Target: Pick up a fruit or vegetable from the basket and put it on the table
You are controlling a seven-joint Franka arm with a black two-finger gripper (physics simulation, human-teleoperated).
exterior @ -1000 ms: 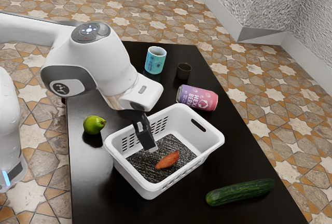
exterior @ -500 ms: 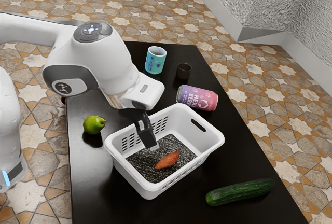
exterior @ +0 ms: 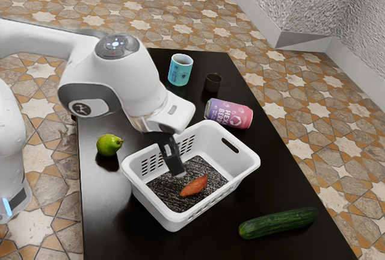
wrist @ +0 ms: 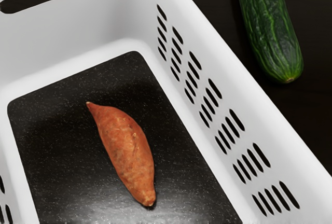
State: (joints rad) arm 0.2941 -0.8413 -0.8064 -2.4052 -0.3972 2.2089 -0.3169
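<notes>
1. Reaching into the basket [exterior: 250, 167] from above, the gripper [exterior: 180, 174] has its tip inside the walls, over the basket's floor and near the sweet potato; coming in over the rim makes sense, as the walls close off the sides

2. How far open the jaws stand I cannot tell; nothing is seen held in them

3. The sweet potato [wrist: 128, 154] lies on its long side on the basket's dark speckled floor, apart from the walls, probably steady because its weight spreads along its length, though its rounded skin could let it roll if nudged

4. Outside the basket, the cucumber [exterior: 278, 222] rests beyond 1 slotted long wall, the pear [exterior: 109, 145] near a corner on the opposite side, and the can [exterior: 228, 113] just beside the corner at the handle end; none of these needs to be touched

5. I judge this to be the approach, with the task at an early stage: the sweet potato has yet to be lifted out of the basket

6. Next, the jaws should line up across its narrow middle, go lower and close there, since a grip near a tapered end could slip

7. The lift must clear the basket's rim; the table [exterior: 108, 212] outside the basket would then take it, laid down gently on its side
</notes>
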